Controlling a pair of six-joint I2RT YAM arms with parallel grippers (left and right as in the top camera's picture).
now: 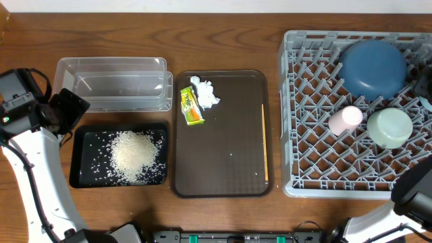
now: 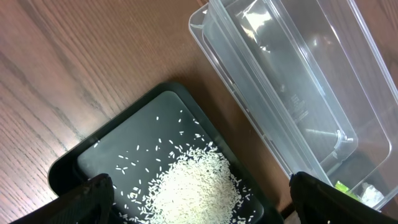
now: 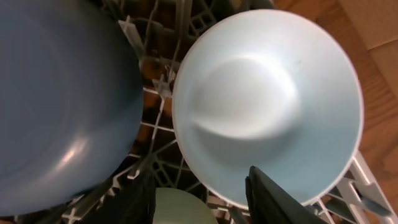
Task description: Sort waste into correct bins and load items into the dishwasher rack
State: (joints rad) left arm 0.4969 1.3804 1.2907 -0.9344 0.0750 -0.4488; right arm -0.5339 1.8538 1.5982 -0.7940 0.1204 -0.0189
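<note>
A heap of white rice [image 1: 135, 156] [image 2: 196, 183] lies in the black tray [image 1: 84, 177] [image 2: 62, 168]. My left gripper [image 1: 67, 111] [image 2: 202, 186] hovers open over it, fingers wide apart. The clear tub [image 1: 115, 84] [image 2: 292, 81] behind holds nothing. A crumpled tissue [image 1: 206, 92], a snack wrapper [image 1: 191, 106] and a chopstick [image 1: 264, 142] lie on the brown tray [image 1: 223, 162]. In the grey rack [image 1: 317, 148] sit the large blue bowl [image 1: 372, 67] [image 3: 56, 106], mint-green bowl [image 1: 389, 127] [image 3: 183, 208] and pink cup [image 1: 345, 119]. My right gripper [image 3: 199, 177] is open beside the light-blue bowl [image 3: 267, 99], whose rim runs between the fingers.
The right arm [image 1: 413, 196] reaches in at the lower right corner, over the rack's near edge. Bare wooden table [image 1: 223, 40] surrounds the trays. The rack's near-left pegs hold nothing.
</note>
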